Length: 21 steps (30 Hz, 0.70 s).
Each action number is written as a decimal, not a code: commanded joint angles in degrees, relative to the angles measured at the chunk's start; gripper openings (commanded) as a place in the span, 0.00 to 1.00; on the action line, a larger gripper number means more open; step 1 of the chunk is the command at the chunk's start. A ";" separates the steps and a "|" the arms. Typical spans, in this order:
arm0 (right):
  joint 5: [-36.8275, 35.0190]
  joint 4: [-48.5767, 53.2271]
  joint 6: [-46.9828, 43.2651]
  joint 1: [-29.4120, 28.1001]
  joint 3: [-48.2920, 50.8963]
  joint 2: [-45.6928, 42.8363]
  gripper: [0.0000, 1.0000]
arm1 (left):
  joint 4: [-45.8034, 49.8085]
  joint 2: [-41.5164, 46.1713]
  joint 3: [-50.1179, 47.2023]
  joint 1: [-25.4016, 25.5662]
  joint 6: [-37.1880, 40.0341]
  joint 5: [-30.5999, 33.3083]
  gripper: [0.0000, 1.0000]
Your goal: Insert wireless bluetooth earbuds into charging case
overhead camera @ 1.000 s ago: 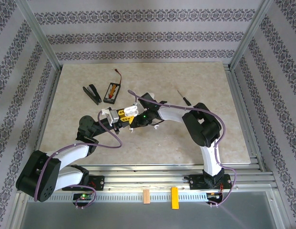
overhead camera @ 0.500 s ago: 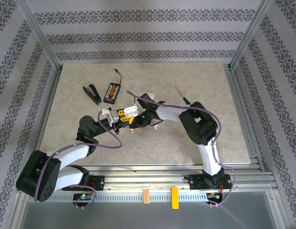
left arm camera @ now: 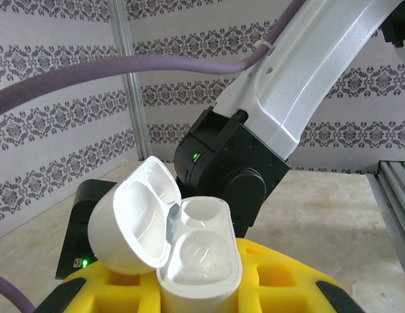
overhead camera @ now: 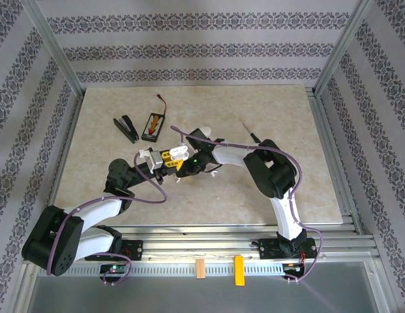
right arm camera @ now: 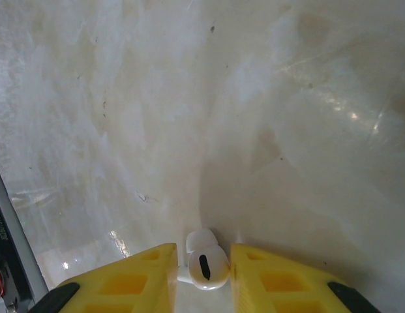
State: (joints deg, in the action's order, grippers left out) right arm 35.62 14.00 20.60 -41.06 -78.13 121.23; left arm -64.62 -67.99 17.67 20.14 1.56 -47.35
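Clamps the open case upright in the left gripper, yellow fingers shut against its sides, lid swung back to the left, both wells empty. Pinches one earbud in the right gripper, fingers pressed to it on either side, low over the pale tabletop; cannot tell whether touching it. Has both grippers close together mid-tabletop in the top view, the right one just beside the case. Has stapler, battery box and screwdriver lying farther back, well apart from both.
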 commanded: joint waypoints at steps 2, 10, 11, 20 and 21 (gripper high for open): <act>-0.11 1.94 -1.96 -1.10 -1.58 2.08 0.27 | -0.73 0.33 -0.36 -0.28 1.12 0.51 0.02; -2.44 3.69 -4.47 -1.98 -1.60 2.17 0.23 | -0.42 1.92 -0.54 -0.21 1.07 1.77 0.02; -2.56 3.67 -4.52 -1.92 -1.59 2.08 0.22 | -0.32 1.89 -0.56 -0.27 1.02 1.74 0.02; -7.65 1.25 -8.84 -1.18 1.01 -3.88 0.17 | -0.53 2.10 -0.75 -0.28 0.46 2.35 0.02; -8.58 0.77 -10.00 -0.90 1.90 -5.11 0.17 | -0.59 2.23 -0.71 -0.28 0.17 2.37 0.03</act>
State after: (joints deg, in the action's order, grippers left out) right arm 31.55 15.20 14.41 -41.89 -78.17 120.38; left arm -64.62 -67.00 17.47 20.14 1.54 -45.52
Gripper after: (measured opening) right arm 0.176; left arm 0.199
